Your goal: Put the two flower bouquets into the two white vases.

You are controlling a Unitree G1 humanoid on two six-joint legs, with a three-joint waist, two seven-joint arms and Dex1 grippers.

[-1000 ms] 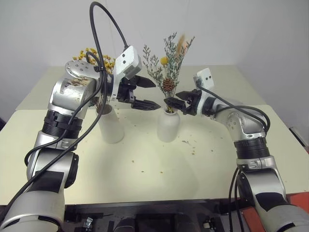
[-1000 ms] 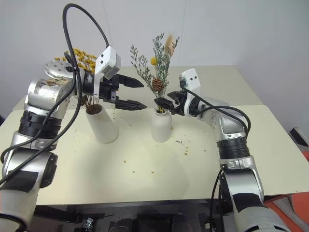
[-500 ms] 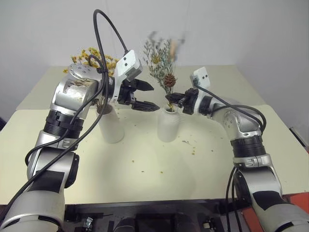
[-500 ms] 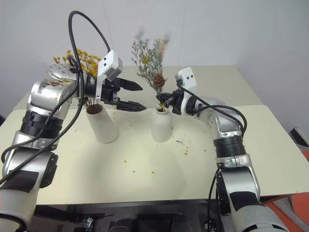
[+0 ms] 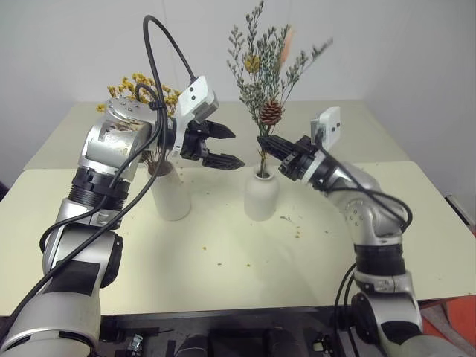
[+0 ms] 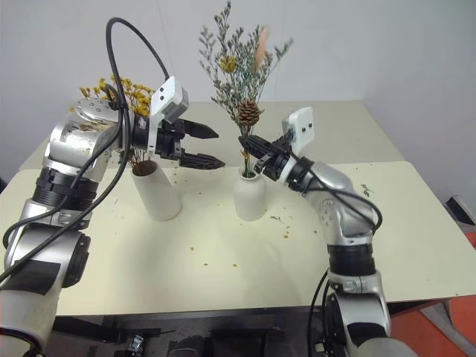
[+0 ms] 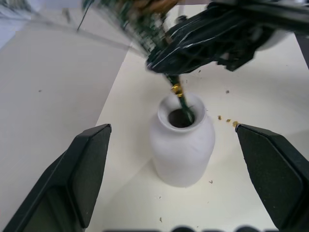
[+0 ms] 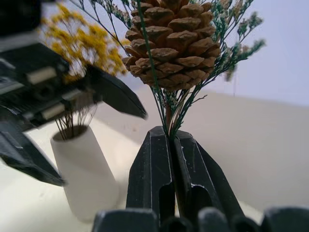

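Seating the pine-cone bouquet (image 5: 265, 82) in the narrow-necked vase (image 5: 261, 195) at frame centre: right gripper (image 5: 269, 141) pinches its stems, left gripper (image 5: 226, 146) gapes wide; next, lower, then release.

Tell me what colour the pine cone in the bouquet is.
Brown; the pine cone shows best in the right wrist view.

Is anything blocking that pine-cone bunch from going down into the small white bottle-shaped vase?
Nothing visible does. The right gripper is shut on the grey-green pine-cone bouquet, whose stems already enter the narrow mouth of the rounded white vase. The open left gripper hangs beside it, apart.
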